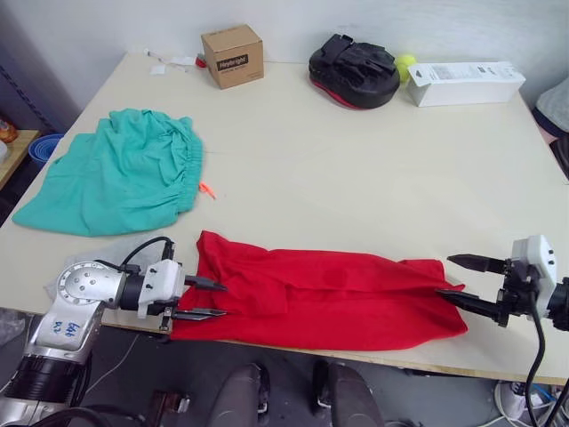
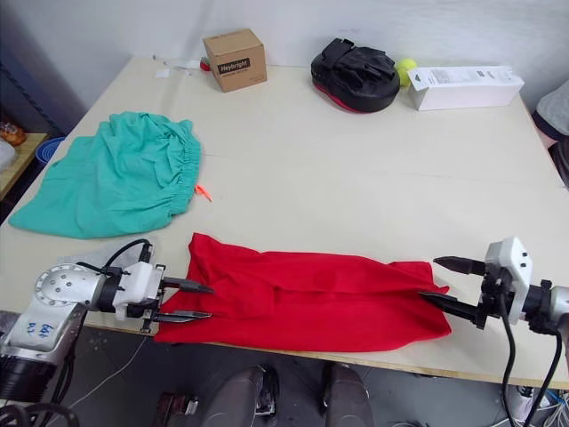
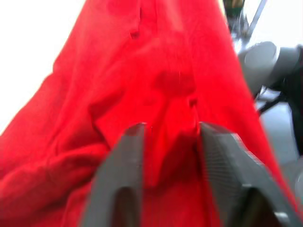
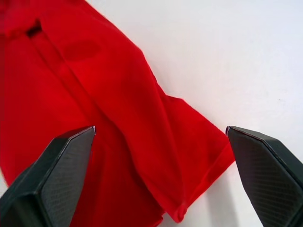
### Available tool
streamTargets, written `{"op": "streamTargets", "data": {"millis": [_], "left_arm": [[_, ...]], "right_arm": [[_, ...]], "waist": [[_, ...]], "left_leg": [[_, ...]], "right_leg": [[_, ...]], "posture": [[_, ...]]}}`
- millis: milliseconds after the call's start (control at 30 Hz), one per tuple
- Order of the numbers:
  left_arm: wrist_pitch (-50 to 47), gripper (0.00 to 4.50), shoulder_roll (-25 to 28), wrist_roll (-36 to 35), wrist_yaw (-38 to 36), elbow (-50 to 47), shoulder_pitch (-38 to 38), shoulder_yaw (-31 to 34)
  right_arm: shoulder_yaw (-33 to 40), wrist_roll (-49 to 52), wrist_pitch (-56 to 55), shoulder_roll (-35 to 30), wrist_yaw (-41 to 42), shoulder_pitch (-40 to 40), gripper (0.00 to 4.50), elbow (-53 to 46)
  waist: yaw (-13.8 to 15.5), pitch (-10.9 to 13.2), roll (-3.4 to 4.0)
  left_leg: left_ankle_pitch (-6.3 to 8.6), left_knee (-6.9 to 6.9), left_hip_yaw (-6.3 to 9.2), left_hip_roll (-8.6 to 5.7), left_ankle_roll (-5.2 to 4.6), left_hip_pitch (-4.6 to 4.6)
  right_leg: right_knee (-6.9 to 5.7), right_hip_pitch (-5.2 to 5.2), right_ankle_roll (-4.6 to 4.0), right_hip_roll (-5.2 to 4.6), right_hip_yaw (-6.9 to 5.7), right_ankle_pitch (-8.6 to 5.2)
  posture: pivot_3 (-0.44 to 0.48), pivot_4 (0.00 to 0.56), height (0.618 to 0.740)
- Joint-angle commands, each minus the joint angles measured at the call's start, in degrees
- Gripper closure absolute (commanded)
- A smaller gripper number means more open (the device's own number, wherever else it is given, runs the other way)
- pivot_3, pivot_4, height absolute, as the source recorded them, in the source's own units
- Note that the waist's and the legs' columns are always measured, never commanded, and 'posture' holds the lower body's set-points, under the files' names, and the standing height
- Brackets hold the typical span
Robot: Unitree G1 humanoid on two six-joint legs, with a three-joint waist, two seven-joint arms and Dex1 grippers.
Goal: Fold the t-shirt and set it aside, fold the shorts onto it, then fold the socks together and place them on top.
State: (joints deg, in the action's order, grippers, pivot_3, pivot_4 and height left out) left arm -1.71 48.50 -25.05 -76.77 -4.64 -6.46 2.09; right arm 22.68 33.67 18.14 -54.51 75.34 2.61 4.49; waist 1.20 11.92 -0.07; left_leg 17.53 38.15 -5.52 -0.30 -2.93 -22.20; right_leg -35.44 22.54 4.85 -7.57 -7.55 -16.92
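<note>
The red t-shirt [image 1: 329,298] lies as a long narrow strip along the table's front edge. At its left end my left gripper [image 1: 212,299] is open, with red cloth [image 3: 170,142] bunched between the fingers. My right gripper [image 1: 444,276] is wide open at the shirt's right end [image 4: 189,142], one finger on either side of the cloth. The teal-green shorts [image 1: 124,173] lie crumpled at the back left, with the orange drawstring [image 1: 207,189] poking out. A pale grey flat piece [image 1: 111,249], the socks as far as I can tell, lies partly under my left arm.
Along the table's far edge stand a cardboard box [image 1: 232,55], a black padded mitt [image 1: 354,69], a yellow-green ball [image 1: 405,64] and a long white box [image 1: 464,82]. Bare tabletop [image 1: 356,178] stretches between the shirt and these. The front edge [image 1: 356,356] runs just below the shirt.
</note>
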Motion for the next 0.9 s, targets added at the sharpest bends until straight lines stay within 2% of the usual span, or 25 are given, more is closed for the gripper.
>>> {"op": "streamTargets", "data": {"millis": [33, 100, 200, 333, 533, 667, 900], "left_arm": [[-11.4, 2.27, 2.7, -8.3, 2.2, -4.9, -0.4, 5.6], [-16.1, 2.27, 1.2, -11.1, 6.3, -5.3, -2.9, 7.0], [-21.8, 2.22, -3.5, -14.6, 13.6, -5.6, -7.7, 8.3], [-22.0, 2.22, -5.8, -12.7, 15.6, -6.8, -8.5, 6.8], [-15.1, 2.22, -7.0, -5.3, 14.0, -5.9, -7.3, 1.7], [-14.9, 2.22, -8.3, -5.2, 13.7, -6.5, -6.2, 0.7], [-13.9, 2.22, -8.3, -4.7, 12.3, -7.3, -5.0, -0.4]], "right_arm": [[3.2, 4.7, 5.7, -2.5, 0.5, -2.6, 0.0, -2.6], [1.9, 4.7, 6.6, -1.1, -1.7, -5.5, 0.0, -2.9], [-0.8, 2.1, 3.5, 1.3, -3.1, -8.3, 0.95, -3.1], [-4.1, -3.0, -4.1, 0.7, 0.5, -7.6, 2.37, -3.1], [-6.4, -6.5, -10.4, -0.6, 4.7, -7.0, 2.37, -2.1], [-6.4, -9.3, -15.5, -2.2, 7.8, -4.3, 2.37, -2.1], [-8.4, -14.0, -22.3, -0.9, 4.2, -4.7, 2.37, -2.4]], "waist": [[-0.2, 0.0, 0.01], [-0.2, 0.0, 0.03], [0.1, 0.0, 0.03], [0.3, 0.0, 0.03], [0.2, 0.0, 0.02], [0.2, 0.0, 0.02], [0.1, 0.0, 0.02]], "left_leg": [[0.0, 0.0, 0.0, 0.0, 0.0, 0.0], [-0.01, 0.0, 0.03, 0.02, 0.01, 0.03], [-0.02, 0.02, 0.04, 0.02, 0.03, 0.04], [-0.03, -0.02, -0.02, -0.02, 0.03, -0.02], [-0.06, 0.03, -0.21, -0.03, -0.04, -0.05], [-0.07, 0.07, -0.17, -0.01, -0.04, 0.01], [-0.04, 0.04, -0.15, 0.01, 0.05, 0.06]], "right_leg": [[-0.01, 0.0, -0.01, 0.0, 0.0, 0.0], [-0.02, -0.02, -0.01, 0.0, 0.0, -0.01], [-0.05, -0.05, -0.01, 0.0, -0.01, 0.0], [-0.12, -0.04, 0.0, 0.09, -0.05, 0.0], [-0.05, -0.07, 0.06, 0.15, -0.03, 0.03], [0.03, -0.07, 0.07, 0.12, 0.01, 0.04], [-0.04, -0.04, 0.05, 0.11, 0.03, 0.03]], "posture": [[0.0, 0.15, 0.74], [0.0, 0.15, 0.74], [0.0, 0.15, 0.74], [0.0, 0.15, 0.74], [0.0, 0.15, 0.74], [0.0, 0.15, 0.74], [0.0, 0.15, 0.74]]}}
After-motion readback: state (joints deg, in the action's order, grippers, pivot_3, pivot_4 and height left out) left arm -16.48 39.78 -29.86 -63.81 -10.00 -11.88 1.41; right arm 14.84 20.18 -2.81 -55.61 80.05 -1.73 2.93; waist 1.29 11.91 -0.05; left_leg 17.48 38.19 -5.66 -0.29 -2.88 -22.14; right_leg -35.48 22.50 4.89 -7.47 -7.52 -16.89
